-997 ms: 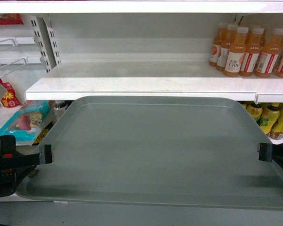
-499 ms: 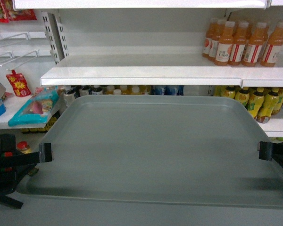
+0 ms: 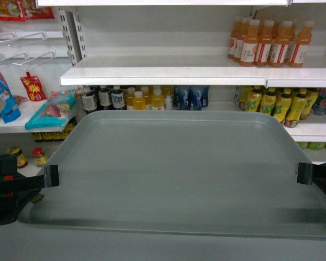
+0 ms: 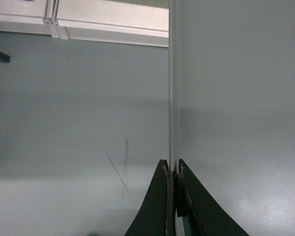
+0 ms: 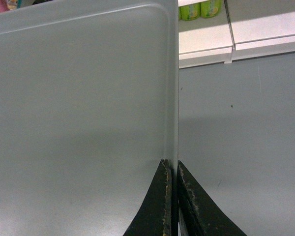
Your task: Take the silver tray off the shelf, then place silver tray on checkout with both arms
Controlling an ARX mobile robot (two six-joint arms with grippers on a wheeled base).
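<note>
The silver tray is held level in the air in front of me, clear of the white shelf behind it. My left gripper is shut on the tray's left rim, and my right gripper is shut on its right rim. In the left wrist view the left gripper pinches the thin edge of the silver tray. In the right wrist view the right gripper clamps the rim of the silver tray the same way. The checkout is out of view.
Orange juice bottles stand on the upper shelf at right. Dark and yellow bottles line the lower shelf. Snack packs lie at left. Grey floor lies below the tray, with a white shelf base beyond.
The shelves have shrunk and slid upward in the head view, showing more of the lower bottles; the tray has come further away from the shelf. Both grippers hold it as before.
</note>
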